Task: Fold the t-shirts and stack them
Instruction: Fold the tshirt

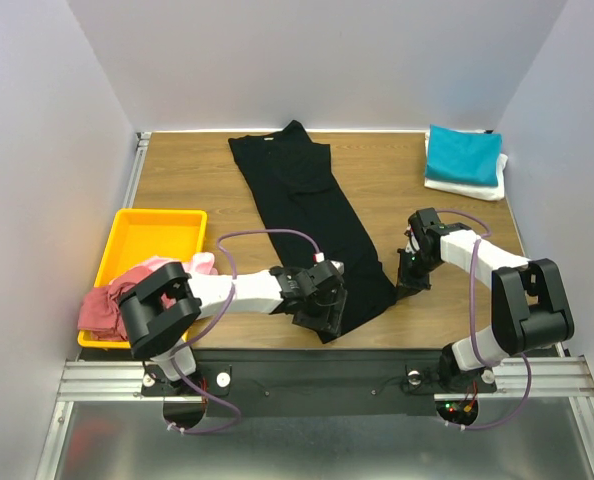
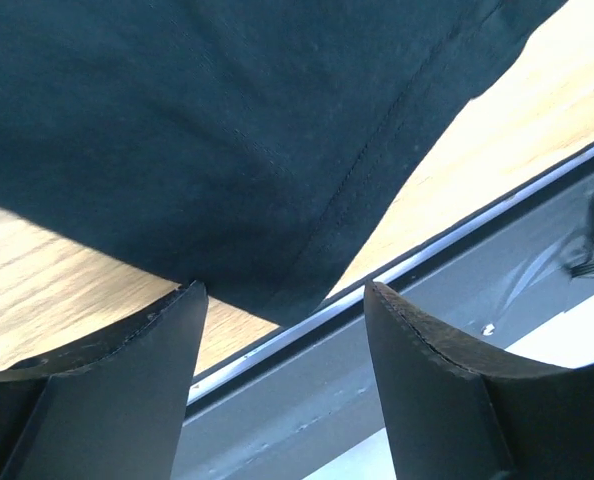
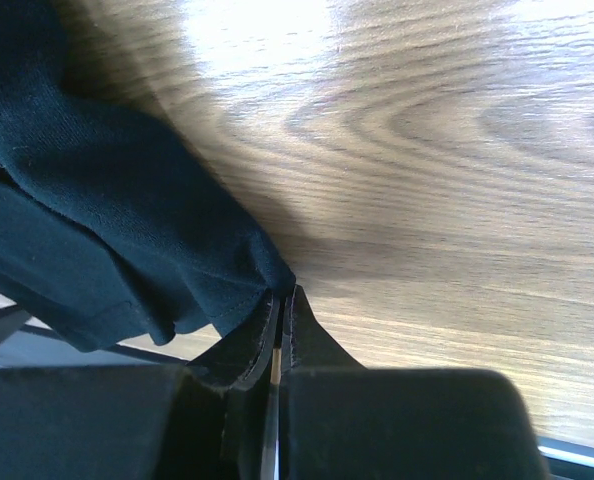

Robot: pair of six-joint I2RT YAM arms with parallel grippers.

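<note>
**Fingers: one pair wide, one pair pinching**

Left gripper (image 2: pixel 282 300) fingers (image 2: pixel 127 390) stand wide apart and hold nothing. The near corner of the black t-shirt (image 1: pixel 312 205) lies just in front of them, by the edge of the table (image 1: pixel 187 180). Right gripper (image 3: pixel 280 300) fingers are pressed tight together on the shirt's side edge, and the cloth bunches up there. The black t-shirt lies long and narrow, slanting across the middle of the table. Far back on the right, the teal t-shirt (image 1: pixel 462 155) sits folded on the white t-shirt (image 1: pixel 467 188). On the left, the pink t-shirt (image 1: pixel 199 264) and the dusty red t-shirt (image 1: pixel 102 310) lie crumpled at the near end of the yellow tray (image 1: pixel 157 225).
</note>
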